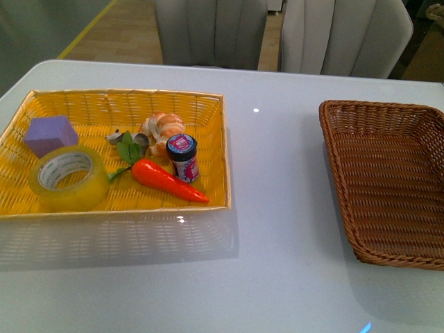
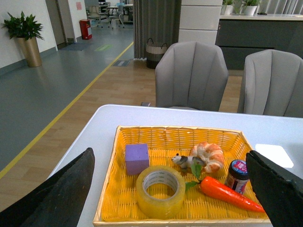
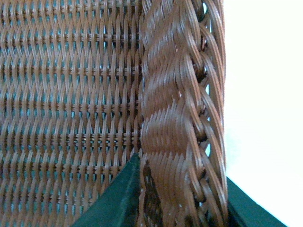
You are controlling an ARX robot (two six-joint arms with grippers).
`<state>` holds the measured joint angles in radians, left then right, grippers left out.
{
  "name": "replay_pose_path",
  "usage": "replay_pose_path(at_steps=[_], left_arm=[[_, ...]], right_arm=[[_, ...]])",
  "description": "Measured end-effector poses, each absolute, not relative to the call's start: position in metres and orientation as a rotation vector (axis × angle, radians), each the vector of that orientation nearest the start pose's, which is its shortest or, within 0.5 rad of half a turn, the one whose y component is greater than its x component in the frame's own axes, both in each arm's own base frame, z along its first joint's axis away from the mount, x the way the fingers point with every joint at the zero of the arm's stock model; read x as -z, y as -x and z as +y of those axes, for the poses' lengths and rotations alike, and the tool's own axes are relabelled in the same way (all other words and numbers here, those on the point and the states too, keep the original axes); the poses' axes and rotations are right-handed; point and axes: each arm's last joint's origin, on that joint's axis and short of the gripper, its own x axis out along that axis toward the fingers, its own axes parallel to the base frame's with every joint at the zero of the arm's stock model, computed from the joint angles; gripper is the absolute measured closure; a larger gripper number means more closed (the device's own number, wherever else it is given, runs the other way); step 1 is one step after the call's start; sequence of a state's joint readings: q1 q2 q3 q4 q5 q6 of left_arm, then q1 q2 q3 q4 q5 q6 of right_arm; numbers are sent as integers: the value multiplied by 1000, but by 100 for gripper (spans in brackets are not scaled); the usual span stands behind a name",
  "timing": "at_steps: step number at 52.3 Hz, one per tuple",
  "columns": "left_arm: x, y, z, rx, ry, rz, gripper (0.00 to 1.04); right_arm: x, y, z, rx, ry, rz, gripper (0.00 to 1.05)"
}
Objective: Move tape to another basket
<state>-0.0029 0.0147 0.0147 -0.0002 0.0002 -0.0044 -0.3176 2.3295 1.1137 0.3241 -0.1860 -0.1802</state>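
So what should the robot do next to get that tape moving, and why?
Probably lower the left gripper over the tape and close on it. The tape lies flat in the yellow basket, untouched, beside the purple block. In the left wrist view the jaws stand wide apart with the tape between them. The brown basket holds nothing that shows.

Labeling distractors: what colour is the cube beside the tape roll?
Purple, a plain matte foam-like cube beside the translucent yellowish tape roll; clearest in the left wrist view.

A yellow basket (image 1: 208,149) is seen at the left on a white table (image 1: 277,208). A purple block (image 1: 50,134), carrot (image 1: 166,180), small jar (image 1: 183,157) and croissant (image 1: 163,130) are held inside. Two grey chairs (image 1: 211,31) are seen at the top.
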Motion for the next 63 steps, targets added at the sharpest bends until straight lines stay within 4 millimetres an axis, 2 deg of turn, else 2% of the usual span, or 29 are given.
replay_pose_path(at_steps=[2, 10, 28, 49, 63], left_arm=[[-167, -98, 0, 3, 4, 0, 9], [-167, -98, 0, 3, 4, 0, 9], [-167, -98, 0, 3, 4, 0, 9], [-167, -98, 0, 3, 4, 0, 9], [-167, -98, 0, 3, 4, 0, 9]], right_arm=[[-10, -384, -116, 31, -55, 879, 82], [-15, -385, -94, -15, -64, 875, 100], [-19, -394, -36, -104, 15, 876, 101], [-13, -398, -9, -127, 55, 884, 101], [-11, -397, -7, -134, 75, 888, 60]])
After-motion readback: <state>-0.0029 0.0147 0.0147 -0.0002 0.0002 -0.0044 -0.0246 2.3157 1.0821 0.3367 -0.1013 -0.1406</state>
